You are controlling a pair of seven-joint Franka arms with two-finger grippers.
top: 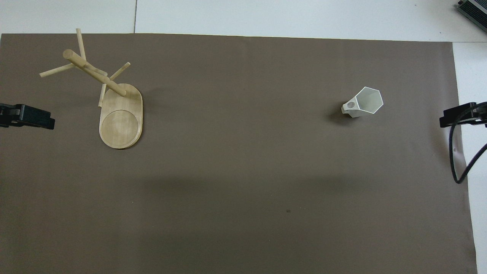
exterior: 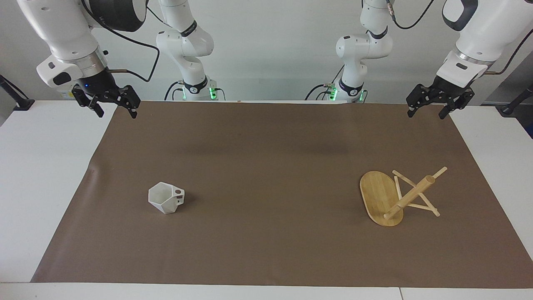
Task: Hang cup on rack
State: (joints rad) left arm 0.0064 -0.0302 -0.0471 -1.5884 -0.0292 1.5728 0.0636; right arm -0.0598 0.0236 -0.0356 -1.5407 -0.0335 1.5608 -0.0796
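We see a worktop (exterior: 50, 175) covered by a brown mat (exterior: 266, 166), with two robot arms at rest at the robots' end. Nothing of the task looks done yet: the cup (exterior: 166, 197) is not on the rack (exterior: 397, 196), and neither hand touches anything. By our reading, the whole job is left: reaching the cup, lifting it, carrying it across and hooking its handle over a peg.

The cup stands on the mat toward the right arm's end of the worktop, well apart from the rack. It is small, white and faceted, with a six-sided rim open upward and a blocky handle pierced by a round hole; the handle points toward the rack's end.

The rack, of light bamboo, stands toward the left arm's end. It has a flat oval base, a thick round post and thin crossing pegs. All its pegs are bare.

The right hand (exterior: 113, 108) hangs released, fingers apart, over the mat's corner at its own end. The left hand (exterior: 429, 109) hangs the same way, released and empty, over the other corner. Both arms wait.
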